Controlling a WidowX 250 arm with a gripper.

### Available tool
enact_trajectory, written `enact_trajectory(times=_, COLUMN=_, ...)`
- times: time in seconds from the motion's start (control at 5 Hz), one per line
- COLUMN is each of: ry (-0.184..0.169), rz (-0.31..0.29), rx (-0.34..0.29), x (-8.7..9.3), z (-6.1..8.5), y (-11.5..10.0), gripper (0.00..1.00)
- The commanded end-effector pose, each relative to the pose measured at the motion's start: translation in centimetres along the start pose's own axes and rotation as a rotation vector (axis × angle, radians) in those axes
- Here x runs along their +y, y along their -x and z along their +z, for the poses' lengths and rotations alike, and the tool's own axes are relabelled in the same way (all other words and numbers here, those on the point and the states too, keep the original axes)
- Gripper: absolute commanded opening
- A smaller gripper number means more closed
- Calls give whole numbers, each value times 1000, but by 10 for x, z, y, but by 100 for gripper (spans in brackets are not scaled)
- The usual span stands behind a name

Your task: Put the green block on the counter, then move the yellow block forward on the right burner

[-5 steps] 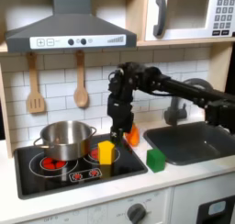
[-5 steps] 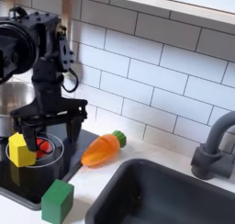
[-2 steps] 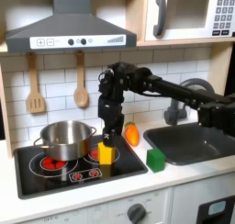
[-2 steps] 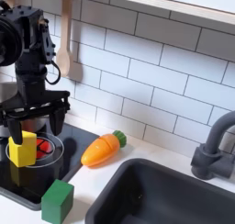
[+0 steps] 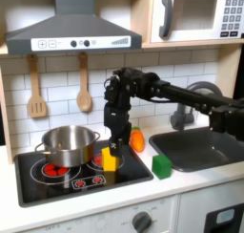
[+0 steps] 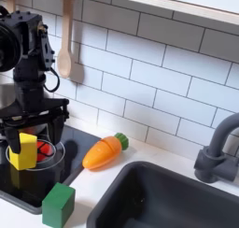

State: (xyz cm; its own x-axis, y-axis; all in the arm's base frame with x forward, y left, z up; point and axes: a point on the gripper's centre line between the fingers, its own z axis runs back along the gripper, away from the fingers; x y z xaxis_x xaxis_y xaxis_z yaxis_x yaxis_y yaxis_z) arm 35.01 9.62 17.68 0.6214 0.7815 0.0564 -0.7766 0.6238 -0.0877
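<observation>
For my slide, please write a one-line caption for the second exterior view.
Open gripper straddles the yellow block on the burner; green block sits on the counter.

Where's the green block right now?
In both exterior views the green block sits on the counter, just off the stovetop's corner, in front of the carrot toy.

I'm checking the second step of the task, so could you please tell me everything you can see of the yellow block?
The yellow block is a small, bright yellow block, standing upright on the right burner of the black stovetop. The gripper is lowered around it, one finger on each side; actual contact cannot be confirmed. The steel pot stands to the left of it on the other burner.
</observation>
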Motion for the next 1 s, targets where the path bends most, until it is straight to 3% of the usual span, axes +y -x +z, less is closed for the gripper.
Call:
enact_trajectory(times=0.0, ry=-9, rz=14, rx=10, x=6, z=-6, y=1, gripper=100)
enact_trajectory(times=0.6, ry=17, rz=57, rx=-27, x=-4, z=2, y=-9, gripper=100)
enact_trajectory(times=0.8, ry=0, rz=108, rx=-23, x=-1, z=-1, y=-14, gripper=100)
